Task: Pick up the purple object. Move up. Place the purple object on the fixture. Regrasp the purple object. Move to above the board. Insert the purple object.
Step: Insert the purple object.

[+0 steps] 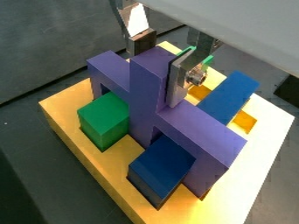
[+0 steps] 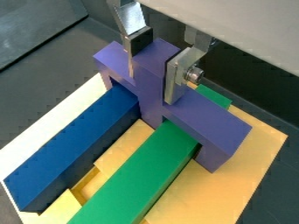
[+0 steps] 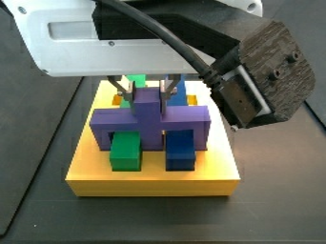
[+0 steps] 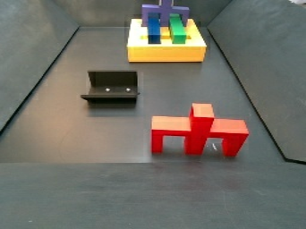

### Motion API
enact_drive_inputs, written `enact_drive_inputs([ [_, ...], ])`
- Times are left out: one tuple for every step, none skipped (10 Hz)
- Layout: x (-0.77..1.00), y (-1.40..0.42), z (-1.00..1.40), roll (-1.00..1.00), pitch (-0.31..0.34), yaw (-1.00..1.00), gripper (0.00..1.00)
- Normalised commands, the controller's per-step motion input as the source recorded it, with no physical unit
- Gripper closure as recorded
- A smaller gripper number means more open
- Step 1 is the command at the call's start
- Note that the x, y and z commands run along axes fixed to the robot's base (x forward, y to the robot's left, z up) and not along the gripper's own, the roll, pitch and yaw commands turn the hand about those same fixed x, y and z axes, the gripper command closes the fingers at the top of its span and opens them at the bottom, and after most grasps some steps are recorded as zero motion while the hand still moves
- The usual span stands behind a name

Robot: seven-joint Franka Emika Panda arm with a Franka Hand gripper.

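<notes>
Dark floor, yellow board (image 3: 152,176), hand (image 1: 158,63) straddling purple object (image 1: 163,118) – seated.

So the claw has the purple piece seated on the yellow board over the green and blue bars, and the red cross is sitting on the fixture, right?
Not quite. The red cross stands on the floor beside the fixture, which is bare, as a side view shows. The rest holds: the claw grips the purple piece on the board, straddling the green bar and blue bar.
</notes>
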Motion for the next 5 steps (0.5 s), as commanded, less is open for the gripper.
enact_drive_inputs([
  [0.08,0.00,-0.33,0.16,0.046,0.00,1.00],
  [0.18,-0.04,-0.53,0.12,0.027,-0.02,1.00],
  [0.12,0.00,-0.55,0.09,0.000,-0.01,1.00],
  [0.03,0.00,-0.24,0.05,0.000,-0.03,1.00],
  [0.00,0.00,0.00,0.00,0.000,0.00,1.00],
])
